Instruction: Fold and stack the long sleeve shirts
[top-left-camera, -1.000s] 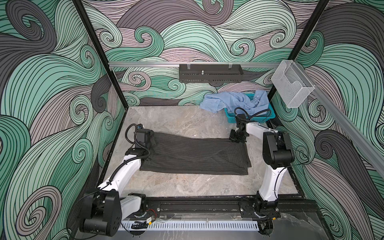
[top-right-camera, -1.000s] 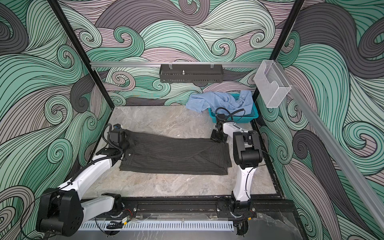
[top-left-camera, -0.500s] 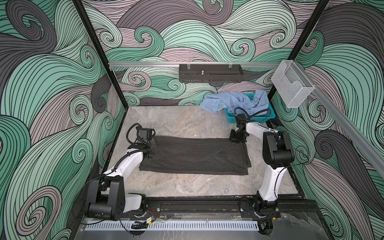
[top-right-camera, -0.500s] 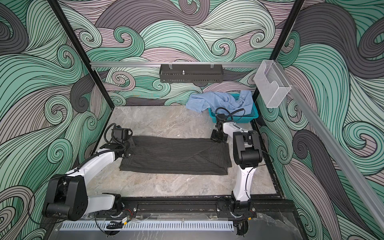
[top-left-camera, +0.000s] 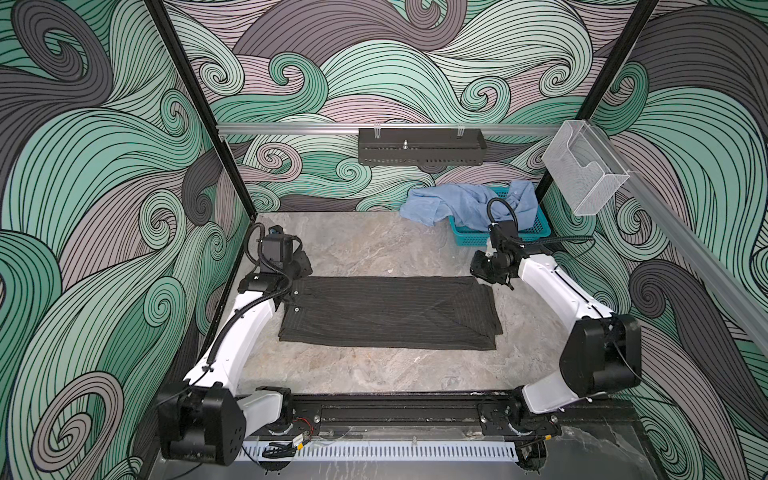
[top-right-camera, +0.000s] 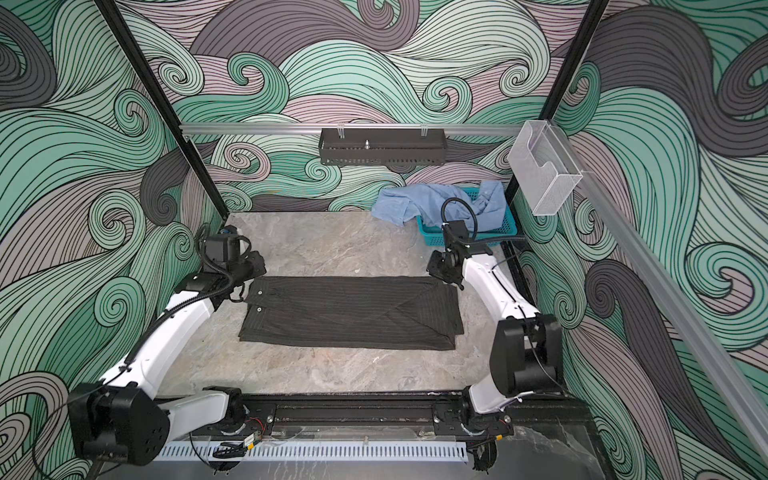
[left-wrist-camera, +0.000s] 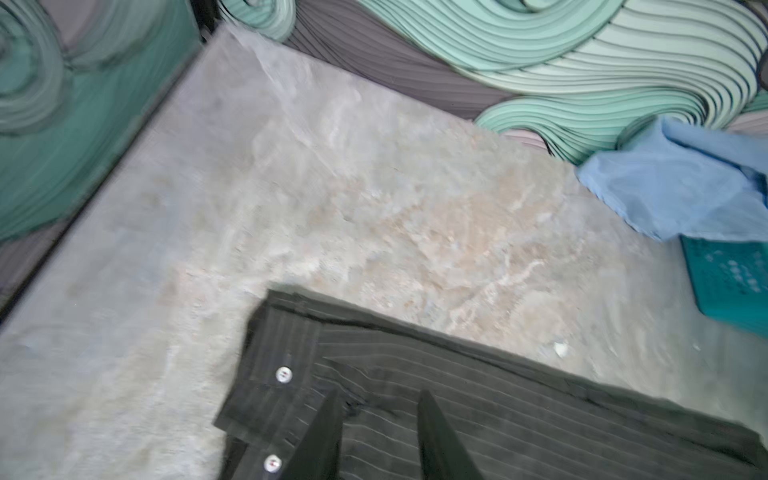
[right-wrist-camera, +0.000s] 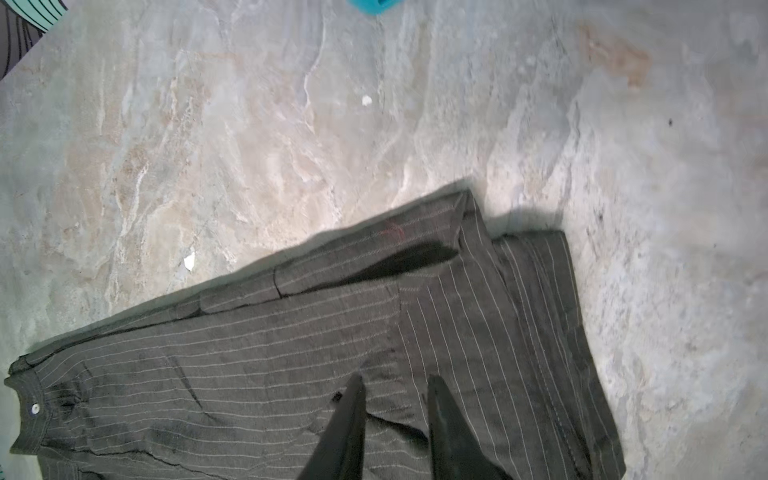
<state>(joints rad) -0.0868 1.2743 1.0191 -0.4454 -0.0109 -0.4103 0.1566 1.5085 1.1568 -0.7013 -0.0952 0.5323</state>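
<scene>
The charcoal pinstriped shirt (top-left-camera: 390, 311) lies flat in the middle of the marble table (top-left-camera: 374, 245), folded into a long band running left to right. The left gripper (left-wrist-camera: 378, 395) hangs over its far-left corner, just beside the two pale buttons (left-wrist-camera: 284, 374) I can count there. Its jaws stand a little apart with striped cloth showing through the gap, and nothing is pinched. The right gripper (right-wrist-camera: 395, 380) sits over the far-right end, where the layers overlap. Its jaws are parted a little too, above the cloth and gripping nothing. I count two shirts. The second, a light blue shirt (top-left-camera: 461, 203), is crumpled over the one teal basket (top-left-camera: 536, 228) in the far right corner, well apart from both grippers, with one end spilling onto the table
</scene>
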